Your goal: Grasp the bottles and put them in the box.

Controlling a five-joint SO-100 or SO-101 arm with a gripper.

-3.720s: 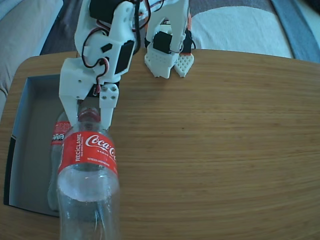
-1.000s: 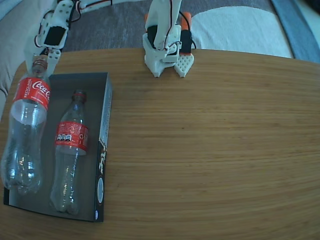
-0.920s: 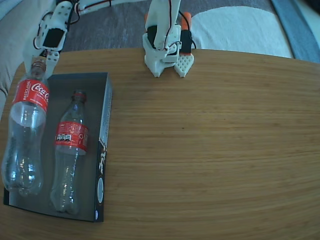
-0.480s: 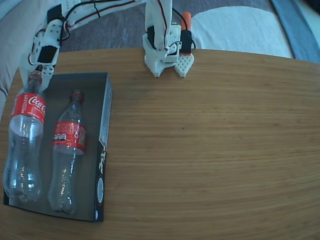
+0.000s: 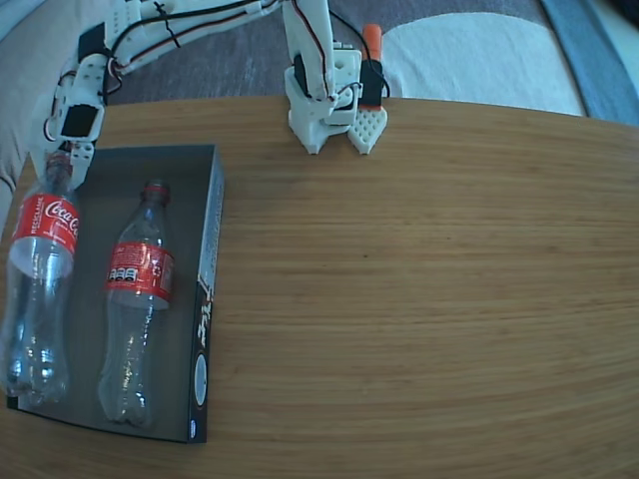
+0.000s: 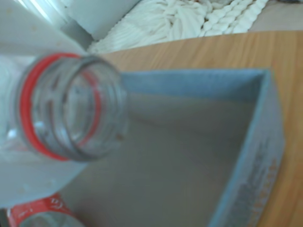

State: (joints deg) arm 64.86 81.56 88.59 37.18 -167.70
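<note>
Arm stretches to the frame's upper left; claw [image 5: 62,160] pinches the left bottle's [image 5: 40,269] neck over the box [image 5: 205,289]

White 3D-printed arm w/ black servos, fixed view

Arm [image 5: 180,25] runs across upper left of frame: white plastic links, angular printed shells, black servo blocks set betw. them. Red + black wires run along the top link and loop down the upright link near top centre. Base [image 5: 324,115] at top centre is white, w/ a perforated grid-pattern foot at its right and an orange part beside it. Gripper [image 5: 60,160] end, far left: white shell, 1 black motor block, thin dark wires.
</note>
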